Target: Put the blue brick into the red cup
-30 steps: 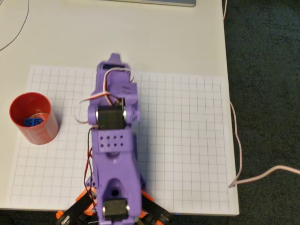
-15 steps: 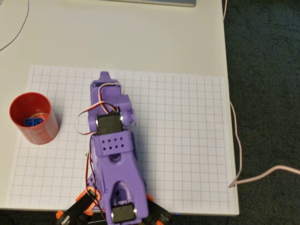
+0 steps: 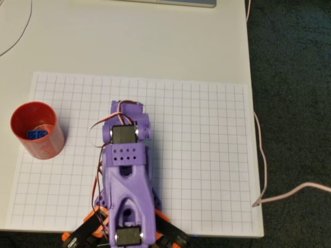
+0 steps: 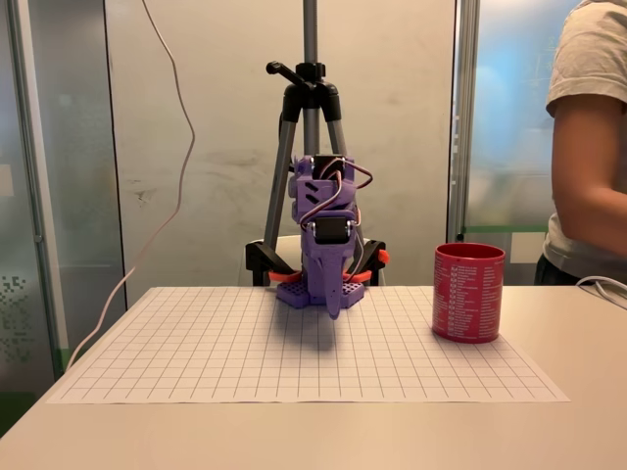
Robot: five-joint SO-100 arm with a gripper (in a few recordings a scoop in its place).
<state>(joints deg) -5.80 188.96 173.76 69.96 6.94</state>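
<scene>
The red cup (image 3: 37,130) stands upright at the left edge of the grid mat, and in the fixed view the red cup (image 4: 468,292) is to the right of the arm. Inside it, on the bottom, lies the blue brick (image 3: 36,135). My purple arm (image 3: 126,165) is folded back over its base, well to the right of the cup in the overhead view. In the fixed view my gripper (image 4: 334,305) points down at a slant just above the mat, with its fingers together and nothing between them.
A white grid mat (image 3: 207,155) covers the table, whose right edge (image 3: 253,129) drops to dark floor. A pale cable (image 3: 264,170) trails off that edge. A tripod (image 4: 312,147) stands behind the arm, and a person (image 4: 588,147) stands at the far right.
The arm has drawn back toward its base, its wrist folding down from the mat's far part. The cup and the brick inside it have not moved.
</scene>
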